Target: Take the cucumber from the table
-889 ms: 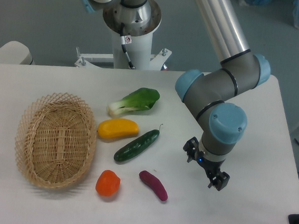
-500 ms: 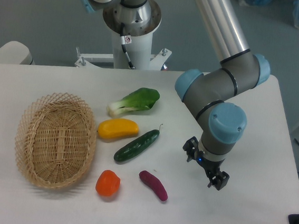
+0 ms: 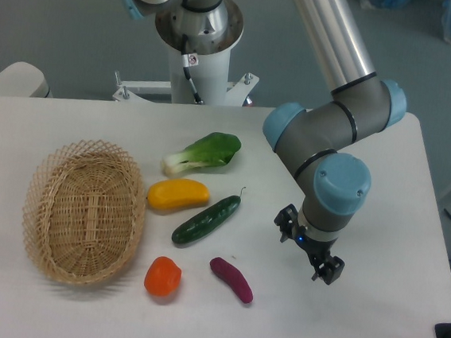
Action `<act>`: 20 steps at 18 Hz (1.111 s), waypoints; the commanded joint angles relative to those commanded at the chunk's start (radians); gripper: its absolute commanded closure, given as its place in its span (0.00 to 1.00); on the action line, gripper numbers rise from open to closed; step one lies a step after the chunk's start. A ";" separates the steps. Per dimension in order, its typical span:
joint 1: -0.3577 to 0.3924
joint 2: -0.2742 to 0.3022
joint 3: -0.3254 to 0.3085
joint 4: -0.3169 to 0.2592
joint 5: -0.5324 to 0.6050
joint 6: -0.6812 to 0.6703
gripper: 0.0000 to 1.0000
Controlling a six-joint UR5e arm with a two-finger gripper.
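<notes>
Cucumber on table, not gripped

Gripper hangs over the table with fingers spread apart, holding nothing. Cucumber lies flat at its 9 o'clock, well apart, stem tip pointing to 1 o'clock. Yellow vegetable sits just beside the cucumber at 10 o'clock; purple sweet potato lies near at 5 o'clock. Bok choy lies toward 12 o'clock.

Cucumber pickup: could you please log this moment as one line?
gripper open, empty | cucumber on table, untouched | gripper right of cucumber, apart
</notes>
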 joint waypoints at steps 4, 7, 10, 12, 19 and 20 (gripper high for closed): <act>0.008 0.064 -0.092 0.058 -0.006 -0.012 0.00; 0.000 0.109 -0.155 0.060 -0.008 -0.064 0.00; -0.023 0.120 -0.193 0.065 -0.005 -0.155 0.00; -0.043 0.120 -0.203 0.077 -0.003 -0.179 0.00; -0.048 0.149 -0.258 0.077 -0.003 -0.173 0.00; -0.052 0.154 -0.266 0.077 -0.003 -0.175 0.00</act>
